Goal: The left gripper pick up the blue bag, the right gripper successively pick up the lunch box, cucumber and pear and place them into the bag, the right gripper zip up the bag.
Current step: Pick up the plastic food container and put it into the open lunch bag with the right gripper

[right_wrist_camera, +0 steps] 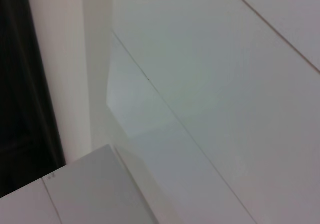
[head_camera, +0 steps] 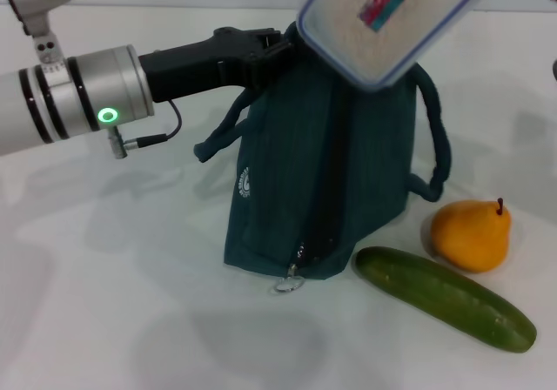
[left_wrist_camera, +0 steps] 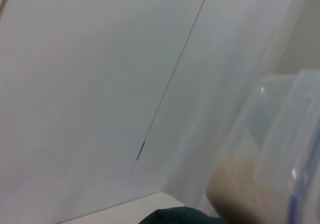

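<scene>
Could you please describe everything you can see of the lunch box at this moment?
The lunch box is a clear plastic box with rounded corners, a blue-rimmed lid and a small red-and-teal sticker. It holds something pale and grainy. It hangs tilted in the air, directly above the open top of the blue bag, with its lid facing the head camera. What holds it is out of view.

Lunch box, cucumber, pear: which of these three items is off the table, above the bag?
The lunch box, raised over the blue bag; cucumber and pear lie on the table.
</scene>
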You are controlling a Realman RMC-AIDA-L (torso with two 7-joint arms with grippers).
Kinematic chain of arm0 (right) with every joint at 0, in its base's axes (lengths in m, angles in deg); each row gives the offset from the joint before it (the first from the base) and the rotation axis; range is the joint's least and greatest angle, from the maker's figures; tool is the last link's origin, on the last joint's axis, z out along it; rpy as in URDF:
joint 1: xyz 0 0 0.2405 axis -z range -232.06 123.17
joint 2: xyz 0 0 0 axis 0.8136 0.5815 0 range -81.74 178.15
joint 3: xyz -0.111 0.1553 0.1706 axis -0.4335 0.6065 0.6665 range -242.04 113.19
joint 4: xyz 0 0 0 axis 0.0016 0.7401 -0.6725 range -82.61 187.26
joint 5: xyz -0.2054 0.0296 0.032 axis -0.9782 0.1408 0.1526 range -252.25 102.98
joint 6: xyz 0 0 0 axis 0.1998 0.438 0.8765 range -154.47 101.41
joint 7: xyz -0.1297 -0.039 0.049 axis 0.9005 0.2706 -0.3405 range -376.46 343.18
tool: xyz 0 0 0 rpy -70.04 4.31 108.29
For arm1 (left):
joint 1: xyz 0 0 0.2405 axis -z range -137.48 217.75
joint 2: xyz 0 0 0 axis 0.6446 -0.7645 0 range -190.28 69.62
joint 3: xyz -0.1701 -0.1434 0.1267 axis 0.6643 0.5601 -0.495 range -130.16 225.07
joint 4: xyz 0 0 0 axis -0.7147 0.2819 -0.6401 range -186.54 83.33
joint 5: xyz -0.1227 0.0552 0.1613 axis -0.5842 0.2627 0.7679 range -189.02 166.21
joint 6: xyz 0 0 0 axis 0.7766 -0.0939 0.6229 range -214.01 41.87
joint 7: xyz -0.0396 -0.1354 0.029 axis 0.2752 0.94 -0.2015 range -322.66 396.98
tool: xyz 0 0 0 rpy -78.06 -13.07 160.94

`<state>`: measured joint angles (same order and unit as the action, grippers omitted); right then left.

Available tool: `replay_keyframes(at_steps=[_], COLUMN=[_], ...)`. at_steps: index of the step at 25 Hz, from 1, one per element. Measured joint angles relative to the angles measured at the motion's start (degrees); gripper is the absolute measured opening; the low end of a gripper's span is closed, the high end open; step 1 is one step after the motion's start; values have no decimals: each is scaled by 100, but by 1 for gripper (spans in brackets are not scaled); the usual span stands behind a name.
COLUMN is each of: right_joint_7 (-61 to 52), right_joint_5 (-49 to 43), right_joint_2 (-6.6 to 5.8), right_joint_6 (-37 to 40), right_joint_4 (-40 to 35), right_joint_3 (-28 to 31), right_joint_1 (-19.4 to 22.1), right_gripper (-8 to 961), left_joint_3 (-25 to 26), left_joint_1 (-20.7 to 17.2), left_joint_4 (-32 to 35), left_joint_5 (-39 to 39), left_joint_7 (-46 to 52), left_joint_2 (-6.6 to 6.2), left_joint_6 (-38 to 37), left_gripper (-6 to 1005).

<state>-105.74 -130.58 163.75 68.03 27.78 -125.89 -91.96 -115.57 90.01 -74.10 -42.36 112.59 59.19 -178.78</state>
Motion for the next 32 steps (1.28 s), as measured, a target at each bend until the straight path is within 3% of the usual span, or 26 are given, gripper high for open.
replay_keyframes(at_steps=[14,21,26,32], right_joint_7=[70,163,182,170], right_joint_5=[-424,-1210,-1232,-1219], right_joint_2=[-70,3,46,43], right_joint_6=[-64,-511,-1022,-1101], right_joint_4=[222,216,224,136], right_joint_3=[-172,-217,-705,-841], right_joint_1=[603,509,343,211], right_gripper=[94,93,93,94], left_joint_3=[0,0,0,0], left_joint_1=[49,86,101,98], left_joint_4=[117,114,113,119], left_joint_5=[-1,0,5,20], left_joint_7=[-20,-20,-27,-29], left_joint_2=[-15,-16,-17,-11], left_joint_6=[170,184,187,188], left_gripper=[115,115,116,116])
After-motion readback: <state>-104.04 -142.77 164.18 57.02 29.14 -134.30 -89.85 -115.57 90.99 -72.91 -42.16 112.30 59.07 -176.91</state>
